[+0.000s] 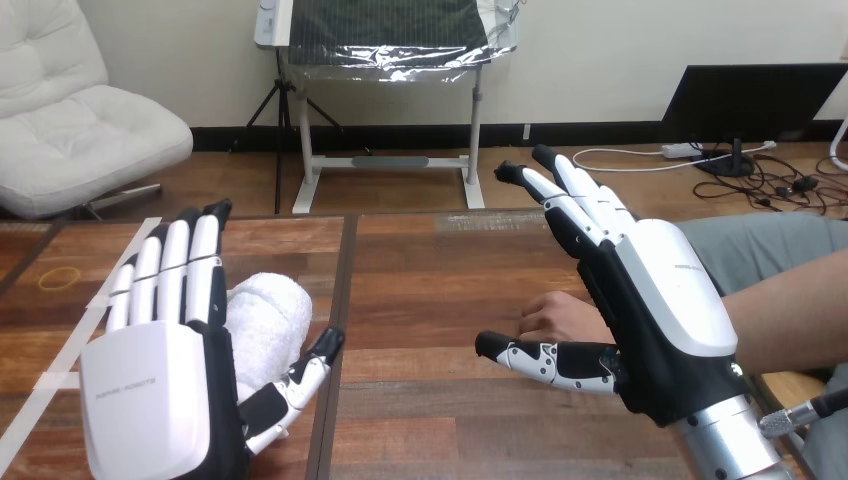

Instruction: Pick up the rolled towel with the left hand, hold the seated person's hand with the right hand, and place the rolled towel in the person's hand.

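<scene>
Left robot hand (150, 390), fingers (175, 265) straight, just beside rolled towel (268, 318).

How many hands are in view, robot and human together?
3: the robot's black-and-white left hand by the white rolled towel, its right hand at right, the person's hand partly behind it.

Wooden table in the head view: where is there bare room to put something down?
The wooden table is bare in the middle, between the white rolled towel and the person's hand. Crowded: at left, towel beside the left hand; at right, the right hand close by the person's hand.
</scene>
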